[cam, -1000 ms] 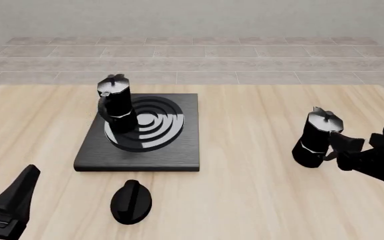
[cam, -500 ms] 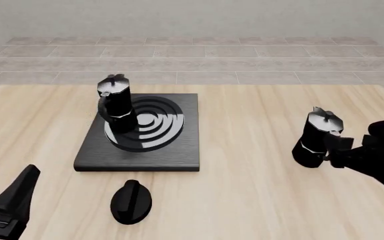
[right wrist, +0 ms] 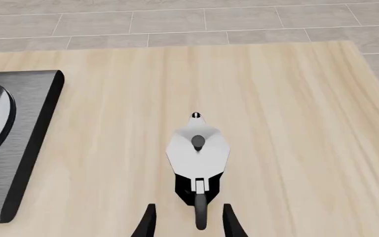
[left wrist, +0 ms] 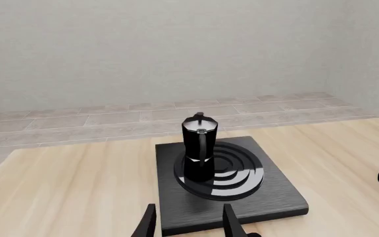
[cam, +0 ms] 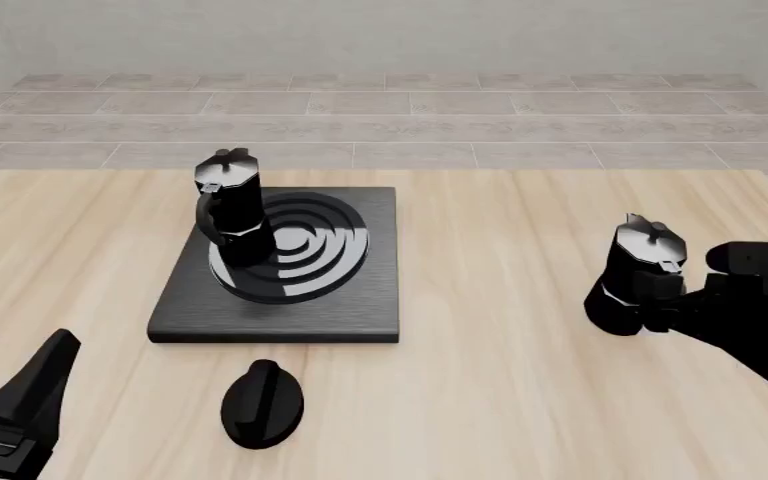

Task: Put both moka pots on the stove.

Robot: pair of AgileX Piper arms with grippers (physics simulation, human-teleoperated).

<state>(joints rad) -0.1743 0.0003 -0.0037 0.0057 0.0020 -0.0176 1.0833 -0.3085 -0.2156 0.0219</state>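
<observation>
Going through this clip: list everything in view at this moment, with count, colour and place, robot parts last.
Moka pots: 2, black with silvery lids. One stands upright on the stove, over the left part of the burner; the other stands on the table at the right, off the stove.
Stove: 1, black square slab with a grey-white ringed burner, left of the table's centre.
Knob: 1, black, teardrop shaped, on the table in front of the stove.
Table: 1, light wood, under everything.
Floor: grey tiles beyond the table.
Left gripper: black, at the near left corner, jaws open, holding nothing.
Right gripper: black, at the right pot, jaws open on either side of its handle.
</observation>
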